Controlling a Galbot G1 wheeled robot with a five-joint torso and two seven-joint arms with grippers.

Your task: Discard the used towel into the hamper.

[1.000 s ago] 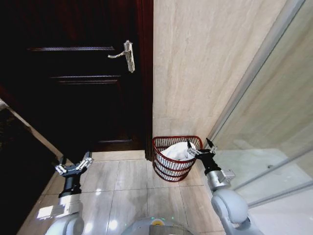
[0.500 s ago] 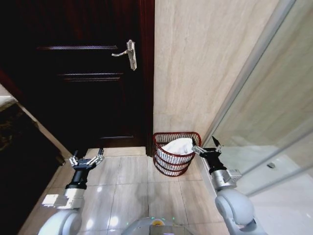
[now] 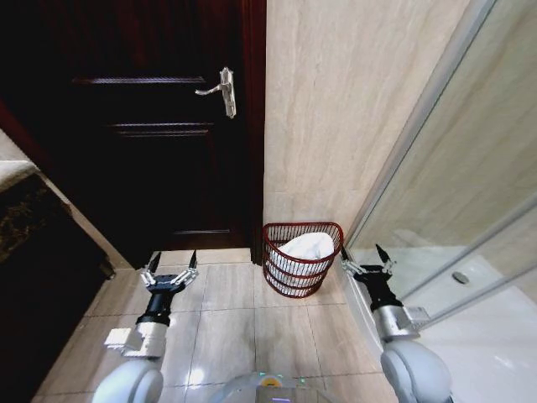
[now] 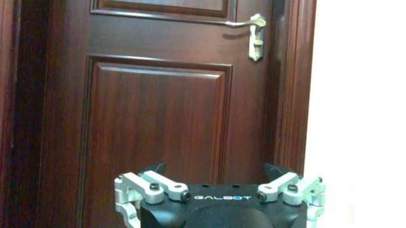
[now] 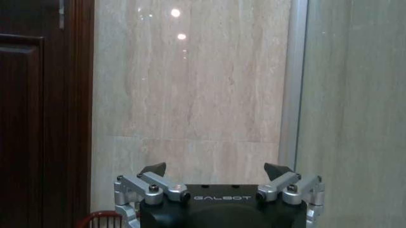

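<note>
The hamper [image 3: 323, 230], a small round reddish-brown basket of thin ribs, stands on the floor against the beige wall beside the door. A white towel [image 3: 304, 246] lies bunched inside it. My right gripper [image 3: 363, 260] hovers open just right of the hamper, empty, apart from its rim. In the right wrist view the same gripper [image 5: 216, 170] faces the beige wall, and a bit of the hamper's rim [image 5: 100, 218] peeks in at the edge. My left gripper [image 3: 170, 267] hangs open and empty over the floor tiles, left of the hamper; in its wrist view the left gripper [image 4: 216, 169] faces the door.
A dark wooden door [image 3: 151, 168] with a silver lever handle [image 3: 223, 87] fills the left. A glass shower partition [image 3: 453, 210] with a metal frame runs along the right. A dark counter [image 3: 33, 252] juts in at the far left. Beige floor tiles [image 3: 252, 327] lie open in front.
The whole view has shifted, so the camera moved. My right gripper has drawn back from the hamper's rim, to the right of it. The towel stays in the hamper.
</note>
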